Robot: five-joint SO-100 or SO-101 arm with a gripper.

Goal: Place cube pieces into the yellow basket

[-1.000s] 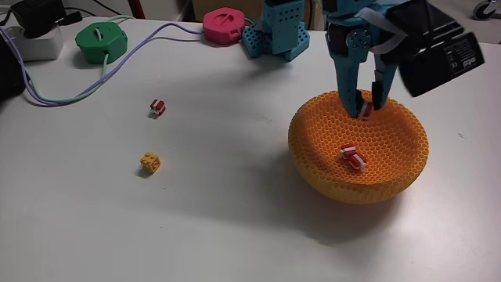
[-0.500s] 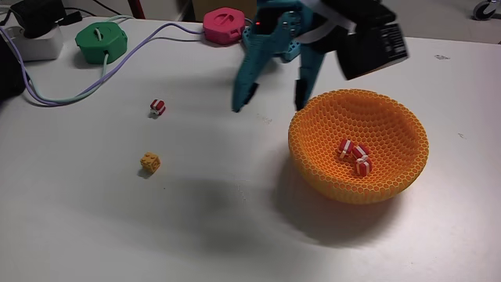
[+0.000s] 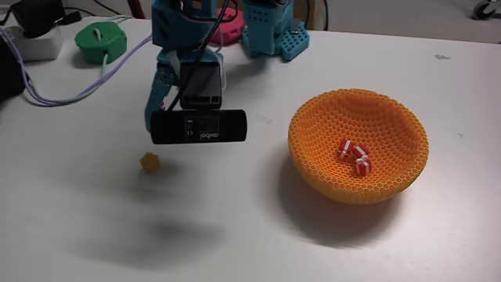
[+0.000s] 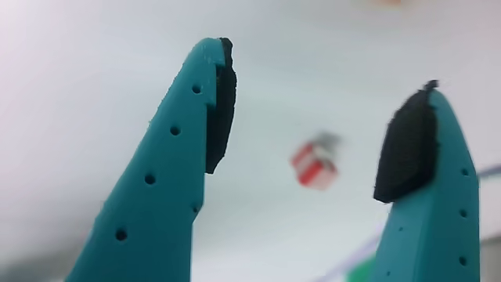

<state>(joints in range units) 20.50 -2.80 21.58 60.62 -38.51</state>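
Left of the yellow basket [image 3: 358,145] in the fixed view, well apart from it, the arm hung over the white table [image 3: 235,235], and its wrist camera [image 3: 199,125] hid the fingers from that side. In the wrist view the gripper [image 4: 317,129] stood wide open and held nothing, and a red-and-white striped cube [image 4: 315,164] lay on the table between the two fingers, blurred and still clearly below them. Inside the basket, on its floor, lay a small cluster of striped cubes [image 3: 355,155]; they looked like three, but they touched each other and the count was not sure. The yellow-orange cube [image 3: 149,162] rested on the table far to the left of the basket, just below the arm in the fixed view. The next step was probably a descent onto the striped cube. The risk was that so small a cube sat closer to one black pad [image 4: 221,110] than to the other, so a closing finger could push it aside or tip it out. A purple cable [image 3: 109,70] also lay further from the basket than the arm, and could catch it.
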